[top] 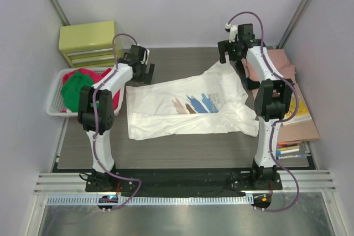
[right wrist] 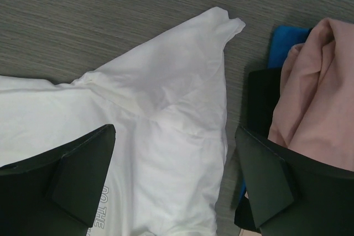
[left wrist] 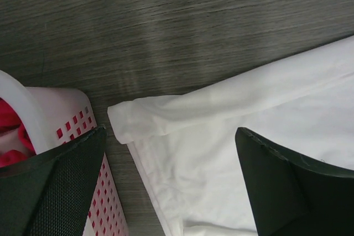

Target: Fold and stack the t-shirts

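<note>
A white t-shirt with a blue, brown and pink brush-stroke print lies spread flat on the dark table. My left gripper hovers open above its back-left corner, fingers wide apart with nothing between them. My right gripper hangs open over the shirt's back-right sleeve, also empty. A green t-shirt and a red one lie bunched in the white basket at the left. A salmon-pink t-shirt lies at the right, close beside the right finger.
A yellow drawer cabinet stands at the back left. The slotted basket wall sits just left of the shirt corner. A yellowish book and several markers lie at the right. Blue and black cloth show under the pink shirt.
</note>
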Motion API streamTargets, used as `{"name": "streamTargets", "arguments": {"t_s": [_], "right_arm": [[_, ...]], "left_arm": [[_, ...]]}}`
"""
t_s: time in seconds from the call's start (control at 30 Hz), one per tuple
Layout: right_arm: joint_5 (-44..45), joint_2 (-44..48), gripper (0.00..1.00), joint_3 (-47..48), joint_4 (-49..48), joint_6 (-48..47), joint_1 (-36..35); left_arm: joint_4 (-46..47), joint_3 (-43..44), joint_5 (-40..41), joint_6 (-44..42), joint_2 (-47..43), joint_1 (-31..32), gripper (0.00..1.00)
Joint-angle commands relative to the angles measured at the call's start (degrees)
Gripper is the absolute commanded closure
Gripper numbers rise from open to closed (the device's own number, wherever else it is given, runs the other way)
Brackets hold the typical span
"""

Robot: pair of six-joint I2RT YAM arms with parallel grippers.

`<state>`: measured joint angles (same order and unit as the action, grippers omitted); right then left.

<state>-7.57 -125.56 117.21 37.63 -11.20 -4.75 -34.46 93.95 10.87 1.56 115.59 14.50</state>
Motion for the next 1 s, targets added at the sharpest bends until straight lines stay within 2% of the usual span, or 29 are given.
{"name": "streamTargets", "arguments": {"t_s": [0.0, 0.1, 0.23, 0.3, 0.4, 0.43, 0.67, 0.8, 0.97], "right_arm": [[2.03, -2.49, 0.05, 4.26, 1.66, 0.74, -0.34], [1.07, -2.15, 0.05, 1.8, 1.13, 0.65, -0.17], [-0.51, 1.8, 0.05, -7.33, -3.77, 0.83, -0.26], [-0.78, 3.82, 0.05, -10.67, -5.36, 1.01, -0.17], [-0.43, 4.79, 0.06, -12.0, -5.63, 0.83, -0.17], [-0.42, 5.14, 0.06, -12.61, -5.9, 0.48, -0.26], [-0.95, 11.11, 0.07, -18.67, -8.0, 0.22, -0.26], [-2.0, 17.78, 0.07, -24.3, -9.59, -0.05, -0.34], [-3.15, 24.47, 0.07, -31.75, -9.59, -0.04, -0.43]], "left_arm": [[-2.19, 1.76, 11.69, 3.26, 3.67, -2.37, 0.0], [-2.11, 1.94, 10.49, 3.45, 5.08, -2.64, 0.0], [-1.14, 2.28, 6.8, 3.19, 5.78, -2.72, 0.0], [-2.19, 3.51, 7.4, 3.71, 7.8, -2.72, 0.0], [-4.13, 5.98, 7.58, 3.98, 10.44, -2.64, 0.0], [-3.87, 5.28, 5.41, 3.89, 10.18, -2.64, 0.0], [-0.44, -0.08, -4.62, 4.59, 1.49, -1.85, 0.0], [1.5, -4.03, -7.18, 4.41, -6.4, -0.44, 0.0], [1.85, -7.19, -9.12, 4.94, -10.64, 1.31, 0.0]]}}
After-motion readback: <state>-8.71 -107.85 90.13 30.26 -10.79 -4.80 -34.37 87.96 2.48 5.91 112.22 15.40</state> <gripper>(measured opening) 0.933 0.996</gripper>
